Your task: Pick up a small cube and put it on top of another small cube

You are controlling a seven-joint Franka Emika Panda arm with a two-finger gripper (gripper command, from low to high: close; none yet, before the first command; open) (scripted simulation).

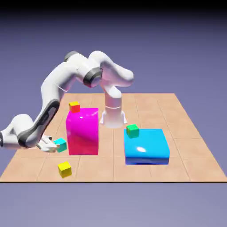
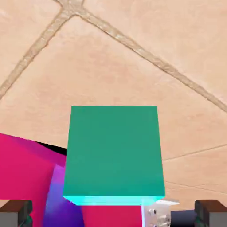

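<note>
Hovering low at the exterior view's left edge of the worktop (image 1: 195, 146), the hand (image 1: 52, 145) has the teal cube (image 1: 60, 144) right at its tips. In the hand view the teal cube (image 2: 114, 153) fills the middle, large, with a dark fingertip (image 2: 15, 212) showing at each bottom corner, well clear of its sides. So the hand looks spread wide around the cube and not yet pressing on it. Whether the cube rests on the tiles or is slightly raised I cannot tell.

Just beside the cube, on the right in the exterior view, stands the tall magenta block (image 1: 82, 131); its pink face also shows at the lower left of the hand view. That closeness is the main hazard, I judge: a finger closing or lifting could scrape the block, skewing the grip or knocking the cube loose. A loose grip might also let the cube slip on the long carry right to the green cube (image 1: 132, 130), which sits on the far left corner of the flat cyan-blue block (image 1: 146, 146). Landing off-centre on so small a top would tip it off.

Count: four small cubes, namely one teal, one green, one yellow (image 1: 64, 169) near the front edge, one red (image 1: 74, 106) with a yellow side atop the magenta block. Two large blocks.
</note>
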